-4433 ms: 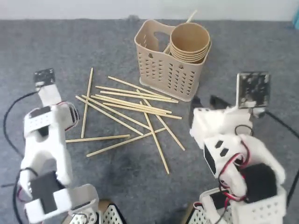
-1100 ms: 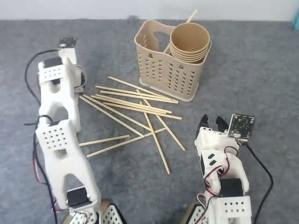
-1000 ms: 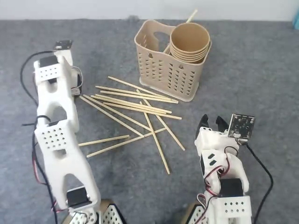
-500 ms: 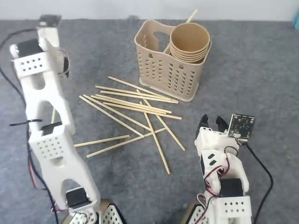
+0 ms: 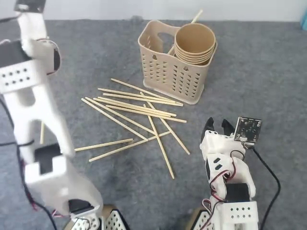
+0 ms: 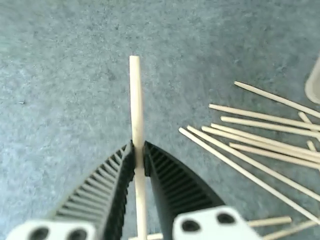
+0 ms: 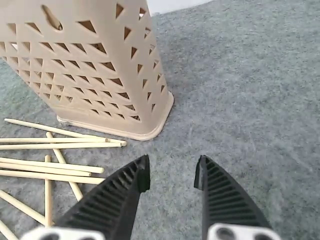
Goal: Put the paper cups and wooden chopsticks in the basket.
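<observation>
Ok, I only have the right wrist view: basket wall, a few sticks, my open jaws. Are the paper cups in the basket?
Observer: Yes, a stack of paper cups stands inside the basket.
Operator: Any chopsticks in there too?
Observer: At least one; a leaning chopstick pokes out behind the cups.
Operator: And the left arm?
Observer: Its jaws are shut on a single chopstick, with the arm raised high. About a dozen loose chopsticks lie on the mat.
</observation>
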You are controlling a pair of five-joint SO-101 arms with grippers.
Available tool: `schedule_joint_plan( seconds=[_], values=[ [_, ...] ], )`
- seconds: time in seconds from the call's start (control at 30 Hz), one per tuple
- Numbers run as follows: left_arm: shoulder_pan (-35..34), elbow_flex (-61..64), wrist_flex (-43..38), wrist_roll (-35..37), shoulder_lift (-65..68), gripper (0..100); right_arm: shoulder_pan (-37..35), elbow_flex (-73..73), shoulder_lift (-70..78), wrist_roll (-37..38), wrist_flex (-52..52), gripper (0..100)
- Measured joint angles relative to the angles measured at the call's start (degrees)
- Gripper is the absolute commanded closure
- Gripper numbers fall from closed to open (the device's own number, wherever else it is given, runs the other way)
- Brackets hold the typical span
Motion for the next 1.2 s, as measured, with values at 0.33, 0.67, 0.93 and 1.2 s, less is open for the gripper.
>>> schedule_joint_plan(
  seconds=[0.33, 0.67, 0.93, 1.2],
  values=[
    [4.2, 19.8, -7.5, 3.7, -25.7, 99, 0.0, 0.0, 0.0, 0.0, 0.0, 83.7],
    [12.8, 38.2, -35.4, 19.1, -32.7, 99, 0.0, 0.0, 0.0, 0.0, 0.0, 83.7],
    [21.4, 38.9, -58.1, 29.2, -30.9, 99, 0.0, 0.0, 0.0, 0.0, 0.0, 83.7],
    [27.3, 38.9, -82.3, 35.1, -25.8, 99, 0.0, 0.0, 0.0, 0.0, 0.0, 83.7]
  ],
)
